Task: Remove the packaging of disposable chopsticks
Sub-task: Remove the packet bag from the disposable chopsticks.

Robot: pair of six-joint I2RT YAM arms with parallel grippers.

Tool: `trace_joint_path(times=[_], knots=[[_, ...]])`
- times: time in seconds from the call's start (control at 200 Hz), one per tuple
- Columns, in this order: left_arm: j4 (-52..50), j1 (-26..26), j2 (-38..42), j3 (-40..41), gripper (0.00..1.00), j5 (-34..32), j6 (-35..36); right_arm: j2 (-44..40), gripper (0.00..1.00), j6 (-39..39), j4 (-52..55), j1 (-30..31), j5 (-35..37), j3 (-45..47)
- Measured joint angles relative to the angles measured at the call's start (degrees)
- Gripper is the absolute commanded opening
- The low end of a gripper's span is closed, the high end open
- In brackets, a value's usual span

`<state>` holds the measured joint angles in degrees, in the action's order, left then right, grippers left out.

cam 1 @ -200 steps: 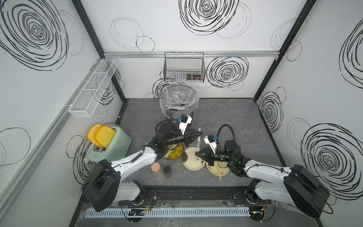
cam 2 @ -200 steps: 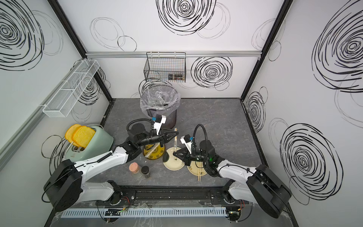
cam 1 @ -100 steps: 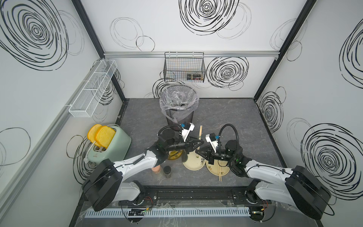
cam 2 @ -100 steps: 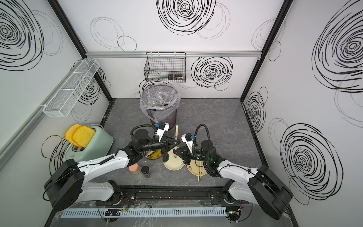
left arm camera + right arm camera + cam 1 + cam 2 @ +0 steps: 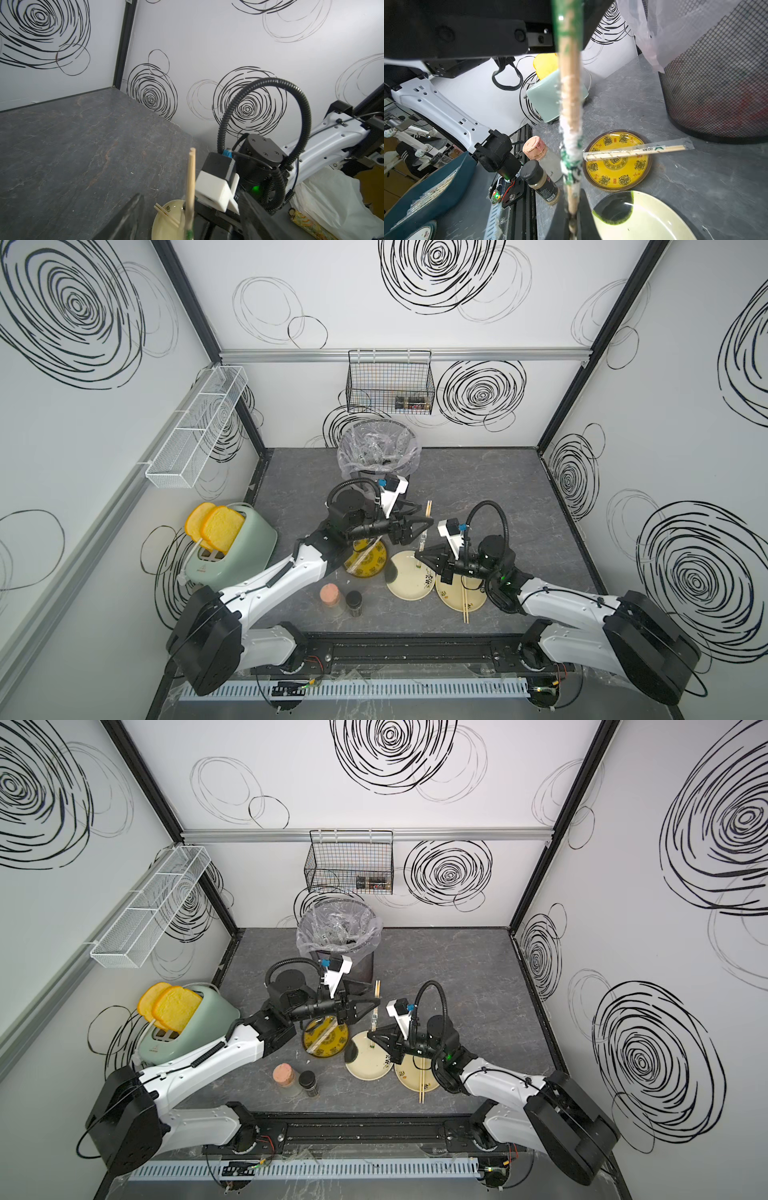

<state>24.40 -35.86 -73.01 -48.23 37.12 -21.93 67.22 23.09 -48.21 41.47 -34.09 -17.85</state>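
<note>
My right gripper (image 5: pixel 419 556) is clamping stiff chopsticks (image 5: pixel 427 512) above the cream plate (image 5: pixel 405 591); left gripper (image 5: pixel 426 517) is gaping; I'm targeting the limp bunched sleeve (image 5: pixel 571 145).

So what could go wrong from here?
The right end effector pinches only the lower end of the roughly upright chopstick pair, and the left end effector stands open around it, so the pair could tilt or slip. The plastic sleeve is bunched on the sticks and may jam rather than slide off.
</note>
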Motion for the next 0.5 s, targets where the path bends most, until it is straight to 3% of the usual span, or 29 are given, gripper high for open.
trace_joint_path(times=[0.145, 0.5], knots=[[-0.39, 0.26, -1.55, -0.87, 0.62, 0.31, 0.13, 0.00, 0.00, 0.00, -0.07, 0.00, 0.02, 0.00], [1.95, 0.20, -3.32, 1.46, 0.10, 2.62, -0.81, 0.00, 0.00, 0.55, 0.37, -0.02, 0.39, 0.00]])
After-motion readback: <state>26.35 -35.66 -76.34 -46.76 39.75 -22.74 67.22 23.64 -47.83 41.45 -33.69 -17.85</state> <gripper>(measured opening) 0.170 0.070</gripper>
